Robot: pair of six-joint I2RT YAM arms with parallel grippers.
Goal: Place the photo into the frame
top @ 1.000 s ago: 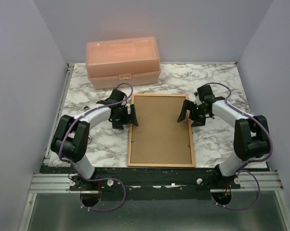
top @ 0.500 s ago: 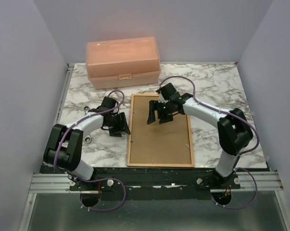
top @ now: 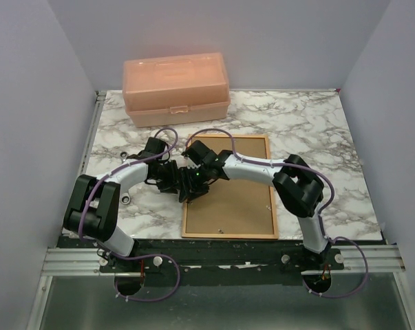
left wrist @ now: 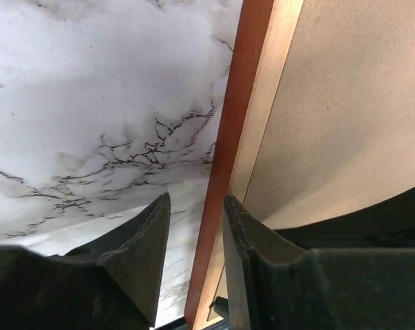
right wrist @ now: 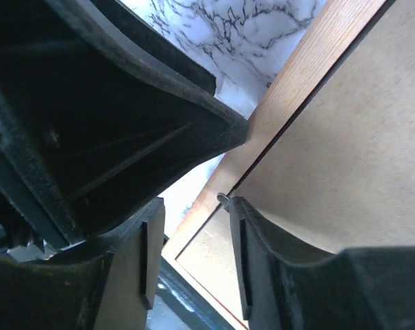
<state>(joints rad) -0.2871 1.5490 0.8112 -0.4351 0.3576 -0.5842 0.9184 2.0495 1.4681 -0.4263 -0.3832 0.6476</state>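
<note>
The frame (top: 270, 187) lies back-up on the marble table, with a brown backing board (top: 238, 199) in it. The photo is hidden from every view. My left gripper (top: 174, 180) is low at the frame's left edge. Its fingers straddle the reddish-brown rail (left wrist: 235, 103), and a gap shows on the outer side, so the left gripper (left wrist: 197, 206) is open. My right gripper (top: 193, 184) reaches across the board to the same edge, right beside the left one. It is open too (right wrist: 193, 206); one finger (right wrist: 262, 247) touches a small metal clip on the tan rail (right wrist: 310, 69).
A peach plastic box (top: 176, 88) stands shut at the back left of the table. Small metal rings show on the marble on either side of the left arm. The left gripper's black body (right wrist: 124, 124) fills much of the right wrist view.
The right arm has swung from the frame's right side across the board to its left edge. The left gripper drew back, then came in again. Both pairs of jaws have narrowed.
</note>
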